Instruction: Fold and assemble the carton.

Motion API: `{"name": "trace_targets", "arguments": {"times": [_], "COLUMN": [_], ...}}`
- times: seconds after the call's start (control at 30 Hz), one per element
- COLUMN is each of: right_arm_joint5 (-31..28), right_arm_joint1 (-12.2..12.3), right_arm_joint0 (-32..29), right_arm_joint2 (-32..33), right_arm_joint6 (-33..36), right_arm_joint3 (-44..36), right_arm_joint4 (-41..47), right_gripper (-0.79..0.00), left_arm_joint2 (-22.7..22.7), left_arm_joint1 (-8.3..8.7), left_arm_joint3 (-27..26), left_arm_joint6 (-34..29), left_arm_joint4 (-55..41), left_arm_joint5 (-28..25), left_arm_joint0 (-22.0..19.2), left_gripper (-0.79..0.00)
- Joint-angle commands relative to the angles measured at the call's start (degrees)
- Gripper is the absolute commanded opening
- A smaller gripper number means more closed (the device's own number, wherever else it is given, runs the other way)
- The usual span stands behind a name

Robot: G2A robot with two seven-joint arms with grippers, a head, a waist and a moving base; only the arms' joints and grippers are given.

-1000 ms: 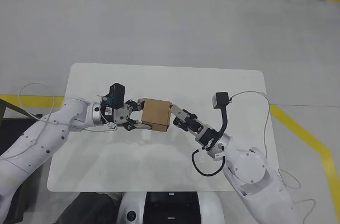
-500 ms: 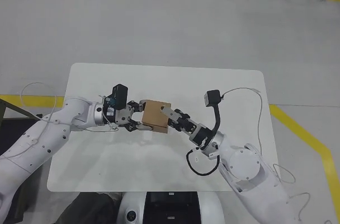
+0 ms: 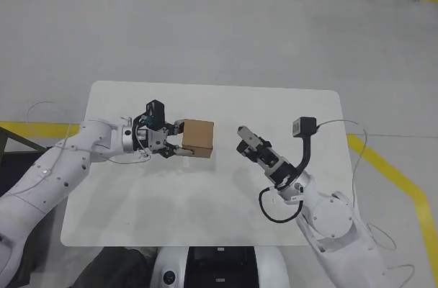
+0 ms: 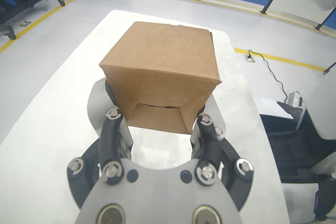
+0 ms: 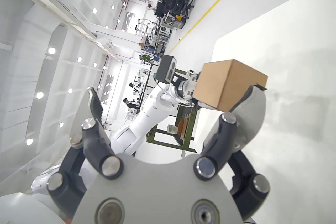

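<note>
Carton [image 3: 197, 137]: plain brown cardboard, folded up into a cube, top panel flat and closed, edges crisp. Faces toward the right gripper [image 3: 246, 138] plain and shut. On the face turned toward the left gripper [image 3: 177, 139], flaps folded inward, leaving a shallow trapezoid recess along the lower part, with one thin seam line across it.

Not verifiable: underside of the carton. Exact contact points of the left fingertips, masked by the carton's side walls in the left wrist view. One corner of the carton, covered by a finger of the right gripper in the right wrist view.

Position: clamped between both fingers of the left gripper, one finger against each side wall, near end seated between them, remainder projecting forward. Held over the middle of the white table [image 3: 132, 201], apparently lifted off the surface, with a shadow cast beside it. Right gripper spread wide and empty, pointed at the carton's opposite end, apart from it with bare table between.
</note>
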Motion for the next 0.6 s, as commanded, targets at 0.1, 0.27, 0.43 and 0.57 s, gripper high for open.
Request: {"name": "trace_targets", "arguments": {"times": [0.1, 0.27, 0.43, 0.57], "right_arm_joint5": [-3.76, -5.79, -6.57, -6.82], "right_arm_joint1": [0.29, 0.47, 0.53, 0.53], "right_arm_joint0": [-2.49, -4.16, -4.66, -4.98], "right_arm_joint2": [2.12, 3.69, 4.27, 4.41], "right_arm_joint6": [-0.14, -0.14, 0.25, 0.38], "right_arm_joint3": [-0.84, -0.76, -0.64, -0.40], "right_arm_joint4": [0.08, 0.83, 1.24, 1.59], "right_gripper": [0.000, 0.000, 0.000, 0.000], "left_arm_joint2": [3.09, 5.23, 6.15, 6.13], "left_arm_joint1": [-2.99, -5.57, -7.40, -8.28], "left_arm_joint3": [1.67, 2.97, 3.95, 5.42], "left_arm_joint6": [-5.76, -11.59, -15.62, -17.57], "left_arm_joint4": [-2.25, -1.33, 0.02, -0.64], "left_arm_joint5": [1.79, 5.45, 7.66, 7.15], "left_arm_joint0": [-0.91, -2.03, -2.88, -3.03], "left_gripper": [-0.271, -0.249, -0.142, 0.000]}}
